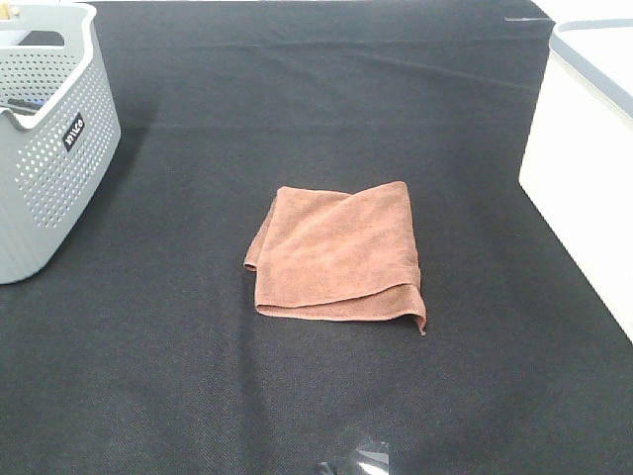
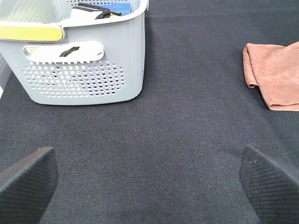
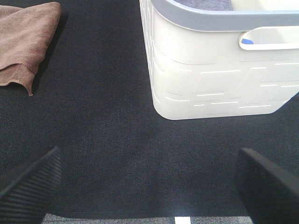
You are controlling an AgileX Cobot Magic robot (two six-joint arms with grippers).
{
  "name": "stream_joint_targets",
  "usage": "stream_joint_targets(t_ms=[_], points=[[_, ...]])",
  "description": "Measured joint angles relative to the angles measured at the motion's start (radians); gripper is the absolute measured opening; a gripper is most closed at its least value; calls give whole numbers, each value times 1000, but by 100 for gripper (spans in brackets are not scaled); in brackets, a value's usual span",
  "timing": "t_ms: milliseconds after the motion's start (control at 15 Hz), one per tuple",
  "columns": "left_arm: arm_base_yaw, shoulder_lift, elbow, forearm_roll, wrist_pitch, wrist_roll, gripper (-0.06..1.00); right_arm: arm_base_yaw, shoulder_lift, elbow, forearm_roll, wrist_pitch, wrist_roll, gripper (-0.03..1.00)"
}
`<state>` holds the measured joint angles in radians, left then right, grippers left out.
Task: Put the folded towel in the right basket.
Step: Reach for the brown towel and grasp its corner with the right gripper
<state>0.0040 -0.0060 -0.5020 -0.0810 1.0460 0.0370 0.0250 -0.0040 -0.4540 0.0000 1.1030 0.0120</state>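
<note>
A folded brown towel [image 1: 338,252] lies flat in the middle of the black table. It also shows in the left wrist view [image 2: 275,74] and in the right wrist view [image 3: 23,39]. The white right basket [image 1: 584,168] stands at the table's right edge; the right wrist view shows its wall [image 3: 215,79] close up. My left gripper [image 2: 149,182] is open and empty, apart from the towel. My right gripper [image 3: 149,182] is open and empty, between the towel and the white basket. Neither arm shows in the exterior high view.
A grey perforated basket [image 1: 49,139] stands at the far left and holds several items; it also shows in the left wrist view [image 2: 79,56]. A black cloth [image 1: 316,396] covers the table.
</note>
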Motion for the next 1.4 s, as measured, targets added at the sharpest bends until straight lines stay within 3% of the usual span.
stream_joint_targets(t_ms=[1400], points=[[0, 0, 0, 0, 0, 0, 99, 0, 0, 0, -5, 0, 0, 97]])
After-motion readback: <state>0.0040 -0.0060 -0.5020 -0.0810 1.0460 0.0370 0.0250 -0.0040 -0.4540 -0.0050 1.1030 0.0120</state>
